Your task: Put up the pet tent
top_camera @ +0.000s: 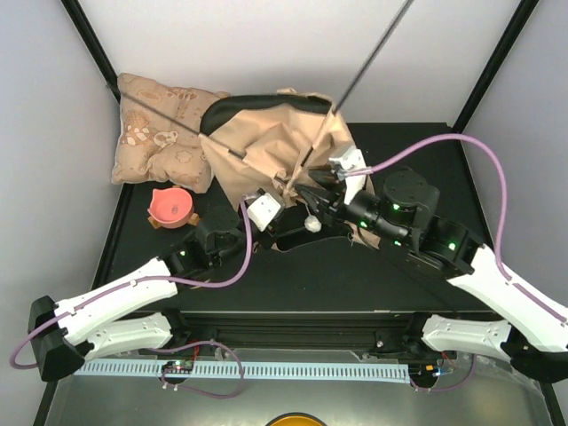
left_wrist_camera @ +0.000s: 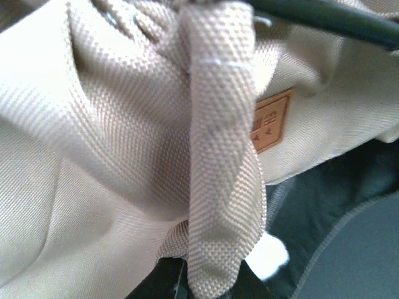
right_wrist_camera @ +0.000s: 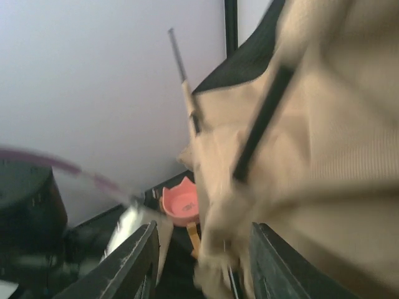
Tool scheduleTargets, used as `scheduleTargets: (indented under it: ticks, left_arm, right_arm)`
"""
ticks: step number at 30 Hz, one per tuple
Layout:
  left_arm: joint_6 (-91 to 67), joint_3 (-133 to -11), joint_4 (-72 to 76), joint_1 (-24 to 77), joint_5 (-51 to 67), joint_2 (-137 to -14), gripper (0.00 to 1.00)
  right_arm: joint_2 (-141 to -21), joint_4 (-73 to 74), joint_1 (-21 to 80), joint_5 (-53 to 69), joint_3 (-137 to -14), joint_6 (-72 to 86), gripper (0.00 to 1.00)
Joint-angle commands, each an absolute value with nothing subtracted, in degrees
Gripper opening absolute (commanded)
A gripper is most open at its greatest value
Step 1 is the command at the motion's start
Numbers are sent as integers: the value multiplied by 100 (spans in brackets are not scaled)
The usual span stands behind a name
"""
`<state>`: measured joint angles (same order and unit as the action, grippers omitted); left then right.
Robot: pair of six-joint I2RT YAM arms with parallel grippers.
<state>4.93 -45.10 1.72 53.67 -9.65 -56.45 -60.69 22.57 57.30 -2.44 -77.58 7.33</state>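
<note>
Canvas strap (left_wrist_camera: 221,187) of the pet tent (top_camera: 275,133), slumped rear-centre on the table (top_camera: 293,284), is clenched in my left gripper (top_camera: 280,195), presumably anchoring it. Right gripper (right_wrist_camera: 204,232) jaws stand parted, fabric loose between them.

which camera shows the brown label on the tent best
The left wrist view: the brown label is close and fairly sharp on the tan pet tent. Top external shows the whole tent but no label I can make out; right wrist shows only blurred fabric.
</note>
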Motion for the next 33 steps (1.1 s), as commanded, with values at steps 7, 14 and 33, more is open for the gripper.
scheduleTargets:
  ticks: [7, 14, 33]
  left_arm:
    - [634, -5524, -699, 5043, -843, -5084, 2]
    - [333, -5901, -1694, 4404, -83, -4960, 2]
    - [256, -4822, 722, 4096, -1321, -5107, 2]
  right_arm:
    - [-5233, 3364, 5765, -590, -7413, 646, 44]
    - [-4960, 3196, 5695, -664, -7068, 747, 44]
    - [-5183, 3544, 5186, 365, -7948, 698, 55]
